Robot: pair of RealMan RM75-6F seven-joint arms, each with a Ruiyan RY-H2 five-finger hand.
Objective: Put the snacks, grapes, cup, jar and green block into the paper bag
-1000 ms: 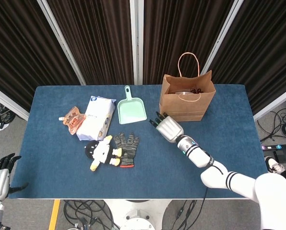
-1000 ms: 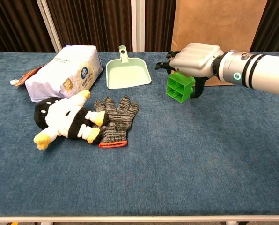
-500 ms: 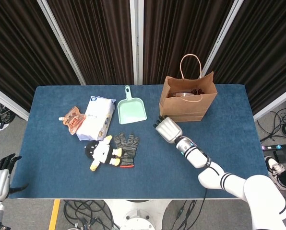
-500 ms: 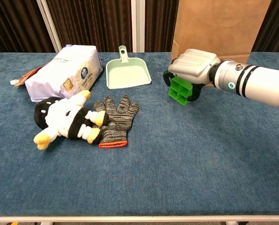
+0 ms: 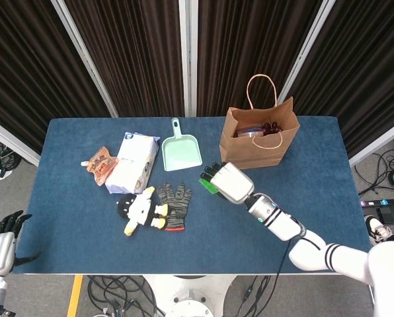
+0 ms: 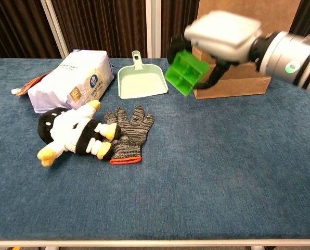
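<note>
The green block [image 6: 185, 72], a bright open-celled cube, hangs tilted above the table in the right hand [image 6: 222, 36], just in front of the brown paper bag [image 5: 258, 140]; the bag stands upright, open, with dark grapes [image 5: 271, 126] inside

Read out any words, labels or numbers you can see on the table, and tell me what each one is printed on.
White pack: print and round blue and gold badges on its face, too small and blurred to read.
Orange snack pouch: printed pattern, no legible text.
Paper bag: no print visible.
Green block, dustpan, glove, plush toy: no text.
</note>
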